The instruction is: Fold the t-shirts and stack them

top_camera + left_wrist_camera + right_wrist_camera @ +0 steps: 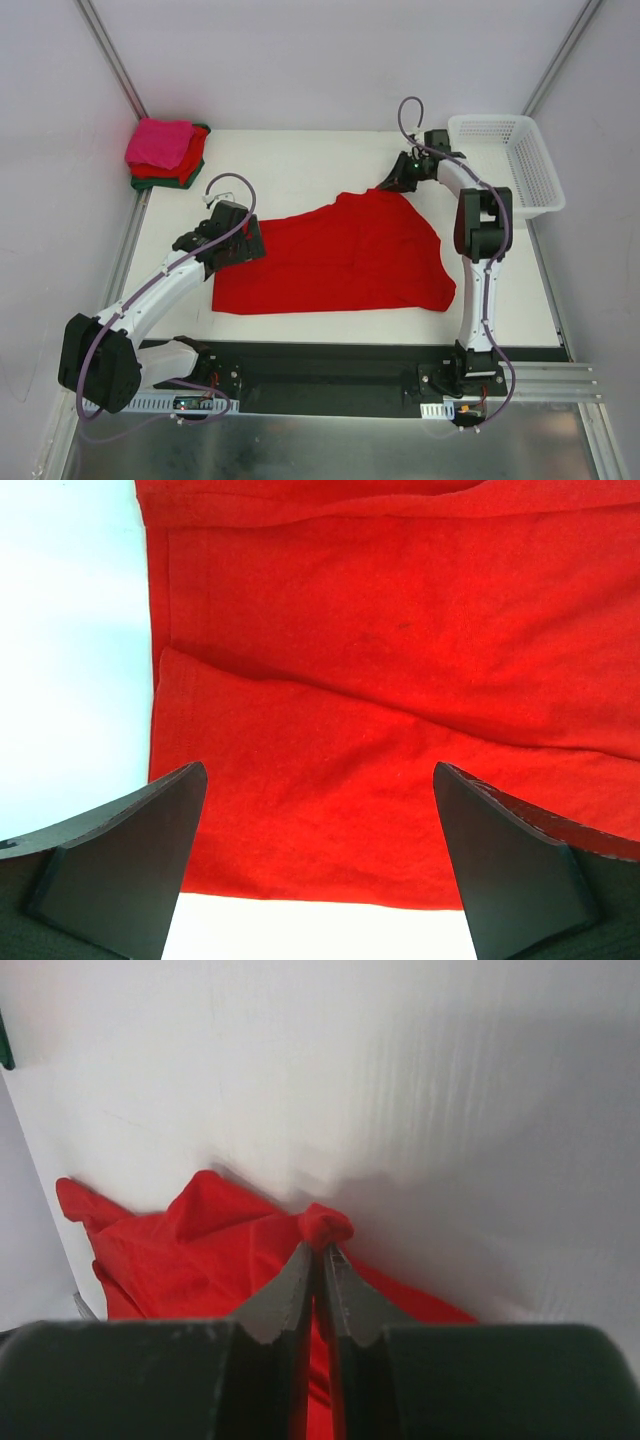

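Right wrist view: edge of red t-shirt (200, 1250) is pinched by right gripper (322, 1252).
Left gripper (318, 770): spread wide above hem, beside white table (70, 630).

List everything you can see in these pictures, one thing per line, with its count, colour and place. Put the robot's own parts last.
red shirt: one, bright red, spread out in the middle of the table.
folded shirts: three visible, pink over red over dark green, stacked at the far left corner.
basket: one, white lattice, far right corner.
table: one, white, under it all.
left arm: one, white and black, near left.
right arm: one, white and black, near right.
left pincer: one, black, open above the red shirt's left side.
right pincer: one, dark, shut on a bunch of the red shirt's far edge.
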Available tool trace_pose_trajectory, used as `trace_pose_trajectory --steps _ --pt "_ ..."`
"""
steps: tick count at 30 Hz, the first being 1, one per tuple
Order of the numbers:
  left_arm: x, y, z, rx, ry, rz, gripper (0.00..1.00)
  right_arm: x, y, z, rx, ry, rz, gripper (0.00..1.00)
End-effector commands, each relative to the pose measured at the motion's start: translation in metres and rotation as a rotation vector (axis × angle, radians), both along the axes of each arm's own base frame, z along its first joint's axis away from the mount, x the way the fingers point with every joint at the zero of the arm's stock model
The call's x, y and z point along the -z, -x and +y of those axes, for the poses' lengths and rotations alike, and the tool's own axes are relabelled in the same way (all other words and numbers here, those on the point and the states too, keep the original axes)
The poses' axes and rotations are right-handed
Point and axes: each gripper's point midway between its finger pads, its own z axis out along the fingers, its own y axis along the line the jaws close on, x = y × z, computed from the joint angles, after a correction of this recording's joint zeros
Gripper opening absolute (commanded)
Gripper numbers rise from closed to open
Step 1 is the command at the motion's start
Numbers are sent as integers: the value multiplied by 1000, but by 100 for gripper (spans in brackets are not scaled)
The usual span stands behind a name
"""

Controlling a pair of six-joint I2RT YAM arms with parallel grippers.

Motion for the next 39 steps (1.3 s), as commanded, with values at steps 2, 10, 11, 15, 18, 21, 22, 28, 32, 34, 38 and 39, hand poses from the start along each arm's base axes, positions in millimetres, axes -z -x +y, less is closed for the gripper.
trace_pose_trajectory --steps 2,10,11,15,18,21,22,28,32,34,38,39 --pt "-2 0 1 -1 13 -12 97 -96 -3 0 -5 -29 -220 9" --pt "-2 2 0 -3 26 -15 98 -127 22 -7 12 5 -257 9" --pt "-2 2 0 -3 28 -15 97 -128 25 -9 23 18 -257 9" --pt "-1 3 0 -4 29 -16 97 -124 49 -14 34 74 -216 15" --pt "0 4 0 -4 28 -13 98 -113 74 -17 25 142 -156 26" --pt "0 4 0 -3 30 -14 98 -99 103 -18 3 206 -99 30" --pt "0 4 1 -5 28 -15 98 -96 114 -19 -6 222 -74 30" --pt "5 5 0 -4 26 -1 98 -76 156 -20 -44 349 -19 30" --pt "7 6 -1 0 30 6 97 -76 155 -28 -7 396 -20 30" --pt "5 6 -1 -1 34 -3 97 -77 150 -34 20 427 -29 30" --pt "4 6 1 -3 29 -10 98 -83 129 -44 91 479 -69 38" --pt "4 6 1 -1 29 -11 98 -82 125 -46 102 488 -68 39"
